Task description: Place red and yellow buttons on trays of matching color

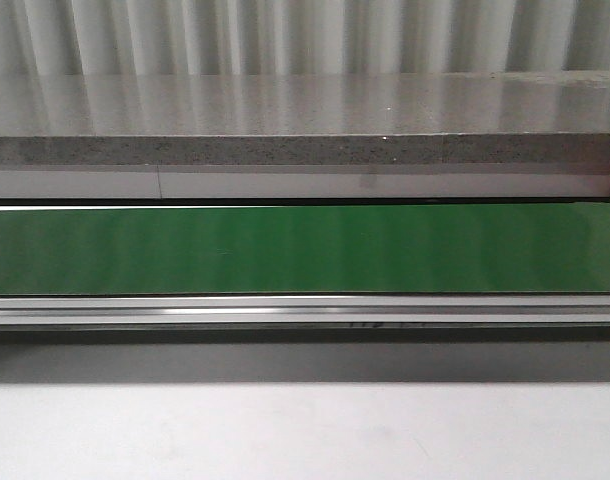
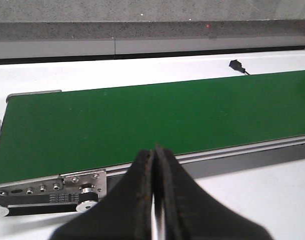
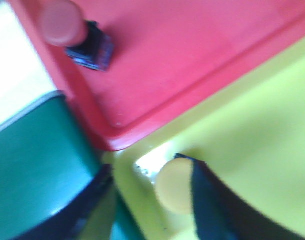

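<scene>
In the right wrist view, a red button (image 3: 62,22) on a dark base lies tipped on the red tray (image 3: 192,60). A yellow button (image 3: 173,185) rests in the corner of the yellow tray (image 3: 262,140). My right gripper (image 3: 145,167) is open over that corner; one finger touches the yellow button's side, the other stands apart over the tray's rim. My left gripper (image 2: 155,152) is shut and empty, hovering over the white table just before the green belt (image 2: 142,120). Neither gripper, tray nor button shows in the front view.
The green conveyor belt (image 1: 305,250) runs across the front view with a metal rail (image 1: 305,310) along its near side and a grey ledge (image 1: 305,150) behind. The belt's roller end (image 2: 47,192) is near my left gripper. A small black sensor (image 2: 236,65) sits beyond the belt.
</scene>
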Controlling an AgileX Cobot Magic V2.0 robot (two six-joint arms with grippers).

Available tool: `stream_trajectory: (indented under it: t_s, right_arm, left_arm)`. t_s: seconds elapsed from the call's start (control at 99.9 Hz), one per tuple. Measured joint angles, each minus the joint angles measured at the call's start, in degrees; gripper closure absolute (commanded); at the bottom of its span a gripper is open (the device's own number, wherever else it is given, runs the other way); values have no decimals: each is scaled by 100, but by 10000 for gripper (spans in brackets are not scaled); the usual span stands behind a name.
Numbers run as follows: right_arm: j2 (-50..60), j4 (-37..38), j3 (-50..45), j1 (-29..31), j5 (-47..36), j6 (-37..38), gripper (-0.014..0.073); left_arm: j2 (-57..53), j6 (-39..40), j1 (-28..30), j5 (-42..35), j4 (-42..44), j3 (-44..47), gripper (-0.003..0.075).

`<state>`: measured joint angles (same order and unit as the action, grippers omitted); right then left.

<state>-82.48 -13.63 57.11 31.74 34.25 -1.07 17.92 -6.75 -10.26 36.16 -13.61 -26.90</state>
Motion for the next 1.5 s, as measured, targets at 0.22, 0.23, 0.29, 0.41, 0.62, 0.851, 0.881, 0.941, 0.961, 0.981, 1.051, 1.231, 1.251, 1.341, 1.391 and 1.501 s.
stream_trajectory:
  t_s: [0.22,0.23,0.29,0.41,0.62,0.851,0.881,0.941,0.961,0.981,1.051,1.231,1.251,1.341,1.391,1.501]
  right_arm:
    - [769,37,0,-896,316,-52,662]
    - [807,37,-10,-971,324,-52,658]
    - [946,37,-12,-1277,388,-61,661]
    - [1229,37,-41,-1986,482,-150,661]
    - [1860,42,-190,-3140,504,-628,661]
    - [2952,42,-1049,-3781,392,-1096,661]
    - [3153,42,-1175,-3805,388,-1119,661]
    - [3492,42,-1429,-3814,365,-1138,661]
    - [3626,42,-1527,-3814,365,-1149,661]
    - [3762,42,-1622,-3814,365,-1149,661]
    - [4243,50,-1926,-3814,365,-1163,661]
    - [5475,50,-2605,-3814,404,-1176,661]
    - [5595,50,-2663,-3814,415,-1176,661]
    - [6026,56,-2859,-3814,485,-1176,661]
    - [6244,56,-2926,-3814,499,-1176,661]
    - [6453,56,-2993,-3817,539,-1176,661]
  left_arm:
    - [0,0,0,0,0,0,740]
    - [0,0,0,0,0,0,740]
    - [0,0,0,0,0,0,740]
    - [0,0,0,0,0,0,740]
    - [0,0,0,0,0,0,740]
    - [0,0,0,0,0,0,740]
    - [0,0,0,0,0,0,740]
    - [0,0,0,-55,0,0,740]
    - [0,0,0,-68,0,0,740]
    - [0,0,0,-84,0,0,740]
    - [0,0,0,-111,0,0,740]
    - [0,0,0,-110,0,0,740]
    - [0,0,0,-110,0,0,740]
    - [0,0,0,-158,0,0,740]
    - [0,0,0,-183,-26,0,740]
    - [0,0,0,-245,-37,0,740]
